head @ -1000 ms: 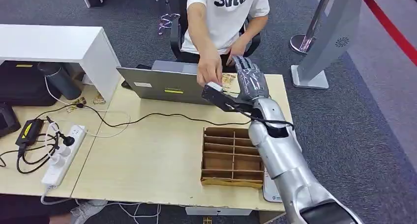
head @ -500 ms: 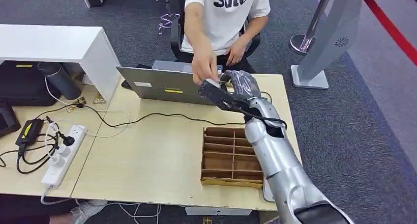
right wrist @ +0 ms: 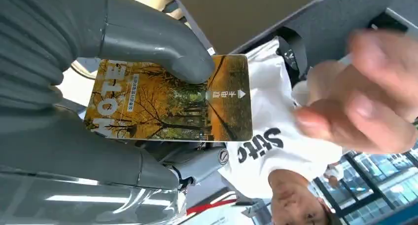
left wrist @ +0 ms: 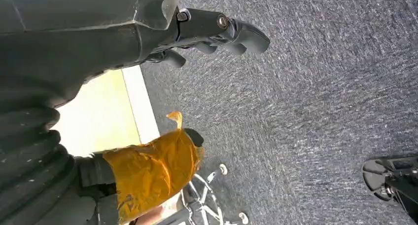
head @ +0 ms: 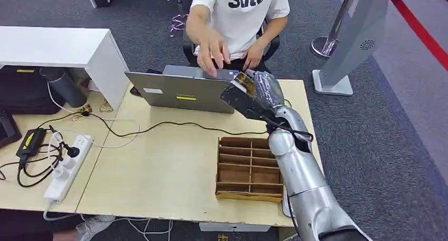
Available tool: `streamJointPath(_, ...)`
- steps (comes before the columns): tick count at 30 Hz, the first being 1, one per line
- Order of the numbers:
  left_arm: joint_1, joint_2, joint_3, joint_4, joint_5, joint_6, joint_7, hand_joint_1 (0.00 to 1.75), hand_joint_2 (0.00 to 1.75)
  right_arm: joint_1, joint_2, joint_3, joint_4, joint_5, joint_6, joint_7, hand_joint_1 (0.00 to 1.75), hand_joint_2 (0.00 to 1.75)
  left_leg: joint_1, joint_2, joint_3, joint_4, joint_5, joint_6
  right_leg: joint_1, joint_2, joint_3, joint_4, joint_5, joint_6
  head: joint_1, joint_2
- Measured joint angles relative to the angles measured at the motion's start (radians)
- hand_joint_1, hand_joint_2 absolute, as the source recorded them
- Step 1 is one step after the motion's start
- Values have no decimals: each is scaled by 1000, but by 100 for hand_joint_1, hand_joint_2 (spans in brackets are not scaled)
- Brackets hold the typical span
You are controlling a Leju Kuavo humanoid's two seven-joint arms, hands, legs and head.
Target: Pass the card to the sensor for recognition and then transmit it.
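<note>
Above the far edge of the tabletop (head: 158, 161), in the head view, the right hand (head: 262, 90) is raised just beside the grey laptop (head: 182, 91), and the card (head: 244, 81) is gripped in it. A seated person's hand (head: 212, 49) is held over the laptop, apart from the card. A wooden divided tray (head: 248, 168) lies near the silver forearm.

In the right wrist view, the card (right wrist: 170, 99), printed with autumn trees, is pinned by the thick thumb (right wrist: 162, 45) against the fingers; the person's hand (right wrist: 367, 94) is blurred beside it.

In the left wrist view, the left hand (left wrist: 197, 30) is seen over grey carpet (left wrist: 320, 111), its fingers (left wrist: 246, 35) loosely curled on nothing.
</note>
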Motion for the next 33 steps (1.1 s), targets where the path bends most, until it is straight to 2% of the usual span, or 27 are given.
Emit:
streamJointPath(2, 0, -2, 0, 0, 6, 4, 0, 0, 175, 23, -2, -1, -42, -24, 0, -19, 175, 175, 0, 0, 0, 0, 0, 0, 0, 0, 0, 0, 0, 0, 0, 0)
streamJointPath(5, 5, -8, 0, 0, 32, 16, 4, 0, 175, 100, -11, -3, -185, -108, 30, -54, 175, 175, 0, -1, 0, 0, 0, 0, 0, 0, 0, 0, 0, 0, 0, 0)
streamJointPath(11, 18, -28, 22, -1, 90, 43, 15, 0, 175, 394, -74, -30, -638, -273, 85, -99, 175, 175, 0, -3, -2, 0, -2, 1, 0, -3, 0, -2, -2, 1, 0, 0)
streamJointPath(15, 24, -43, 42, -10, 109, 48, 15, 0, 175, 582, -112, -58, -853, -270, 75, -134, 175, 175, 0, -2, -2, 0, -3, 1, 0, -2, -1, -3, -2, 1, 0, 0)
streamJointPath(19, 26, -61, 64, -27, 132, 50, 17, 0, 175, 724, -128, -98, -990, -219, 13, -142, 175, 175, 0, -2, -2, 0, -3, 0, 0, -2, -1, -3, -2, 1, 0, 0)
streamJointPath(22, 27, -74, 82, -44, 144, 51, 24, 0, 175, 806, -130, -136, -1049, -212, 10, -132, 175, 175, 0, -2, -2, 0, -3, 0, 0, -2, -1, -2, -2, 1, 0, 0)
streamJointPath(25, 26, -81, 89, -57, 144, 51, 24, 0, 175, 841, -132, -163, -1081, -210, 12, -126, 175, 175, 0, -1, -2, 0, -2, 0, 0, -1, -1, -2, -2, 1, 0, 0)
streamJointPath(28, 26, -88, 95, -68, 144, 53, 24, 0, 175, 854, -133, -179, -1089, -80, 8, -73, 175, 175, 0, -1, -2, 0, -2, 0, 0, -2, -1, -2, -2, 1, 0, 0)
streamJointPath(30, 26, -90, 96, -72, 134, 53, 22, 0, 175, 863, -140, -177, -1083, 110, -16, -3, 175, 175, 0, -1, -2, 0, -2, 0, 0, -2, 0, -2, -1, 1, 0, 0)
streamJointPath(31, 26, -90, 96, -73, 128, 53, 21, 0, 175, 864, -146, -174, -1070, 206, -19, 53, 175, 175, 0, -1, -2, 0, -2, 0, 0, -2, 0, -2, -1, 1, 0, 0)
streamJointPath(33, 26, -90, 97, -79, 121, 51, 18, 0, 175, 865, -155, -164, -1041, 269, -8, 105, 175, 175, 0, -1, -2, 0, -2, 0, 0, -2, 0, -2, -1, 1, 0, 0)
